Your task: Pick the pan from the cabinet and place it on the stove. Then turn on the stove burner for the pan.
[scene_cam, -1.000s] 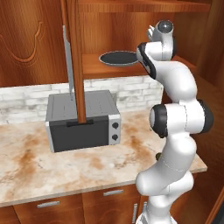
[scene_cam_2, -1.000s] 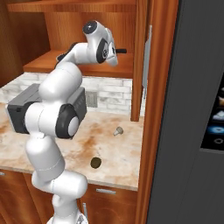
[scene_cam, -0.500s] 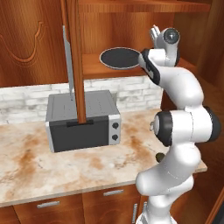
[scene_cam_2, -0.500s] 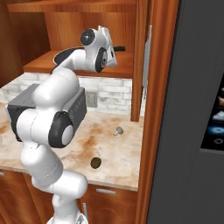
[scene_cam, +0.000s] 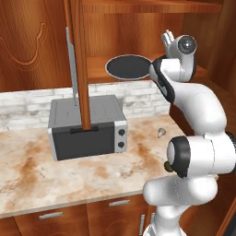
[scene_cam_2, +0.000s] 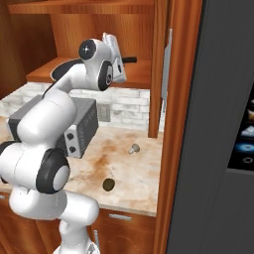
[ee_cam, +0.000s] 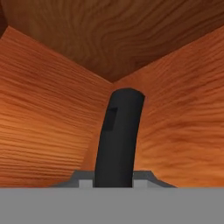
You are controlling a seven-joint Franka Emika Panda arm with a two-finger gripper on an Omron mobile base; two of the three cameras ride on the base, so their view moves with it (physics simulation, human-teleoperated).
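The pan [scene_cam: 128,67], round with a dark inside and a pale rim, hangs level at the front of the cabinet's lower shelf [scene_cam: 99,73]. Its black stick handle [ee_cam: 119,135] runs between the fingers of my gripper [ee_cam: 114,177], which is shut on it. From the right, the handle's end [scene_cam_2: 130,60] pokes out beside the gripper [scene_cam_2: 121,62], and my arm hides part of the pan's bowl. The cabinet [scene_cam: 138,27] is open, its door [scene_cam: 76,55] swung out edge-on. The stove is out of view.
A grey toaster oven [scene_cam: 87,126] stands on the marble counter [scene_cam: 69,179] under the open door. A small silver item [scene_cam: 161,132] and a dark lump [scene_cam_2: 108,184] lie on the counter. A tall dark panel [scene_cam_2: 218,124] walls off the right side.
My wrist has swung to the right and turned while the arm bent further. The pan stays in the gripper and has sunk slightly at the shelf front.
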